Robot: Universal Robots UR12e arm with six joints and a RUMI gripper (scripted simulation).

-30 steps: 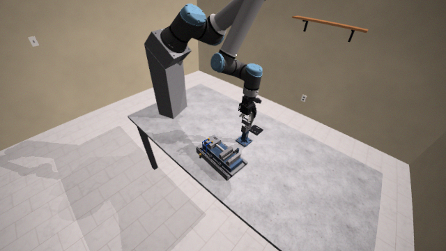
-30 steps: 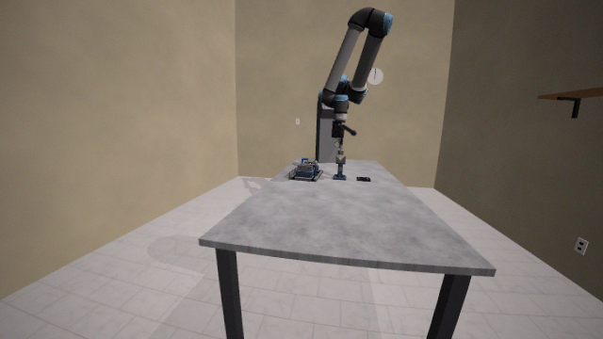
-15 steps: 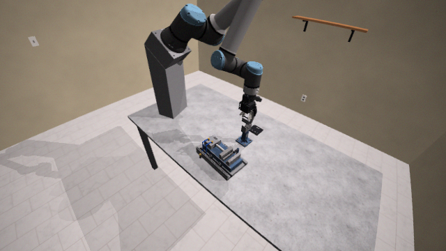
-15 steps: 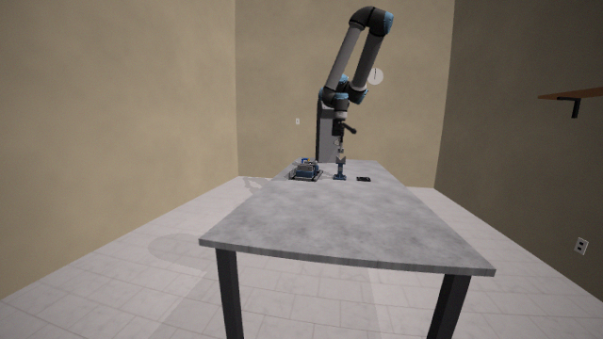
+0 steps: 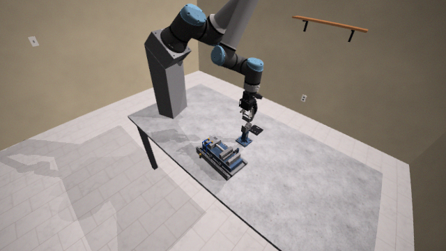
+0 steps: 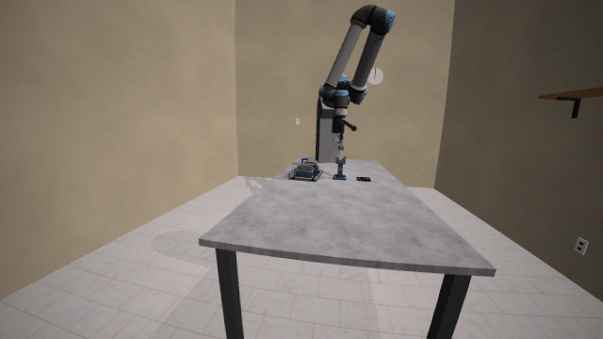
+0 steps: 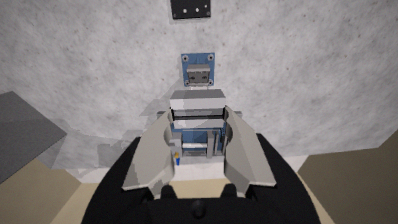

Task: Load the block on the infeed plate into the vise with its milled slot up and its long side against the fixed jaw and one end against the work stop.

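In the wrist view the fingers and black gripper body cover parts of the blue-and-grey metal vise (image 5: pixel 217 158) (image 6: pixel 306 173) (image 7: pixel 200 134), and the black infeed plate with small holes (image 5: pixel 256 130) (image 6: pixel 363 179) (image 7: pixel 191 10) is cut off by the upper edge. The work stop is hard to make out, and which way the milled slot faces cannot be told. Pale marks run along the vise's near side in the top view, too small to read; no brand or label is legible.

The grey metal block (image 5: pixel 247 118) (image 6: pixel 341 148) (image 7: pixel 198 102) is between the fingertips of the gripper (image 5: pixel 248 115) (image 6: pixel 340 142) (image 7: pixel 198 107), which is closed on it. Block and gripper are above the grey V-block on its blue stand (image 5: pixel 244 141) (image 6: pixel 339 177) (image 7: pixel 185 70), apart from it, with the vise lower down to one side on the grey surface (image 5: pixel 300 181) (image 6: pixel 349 217) (image 7: pixel 300 75).
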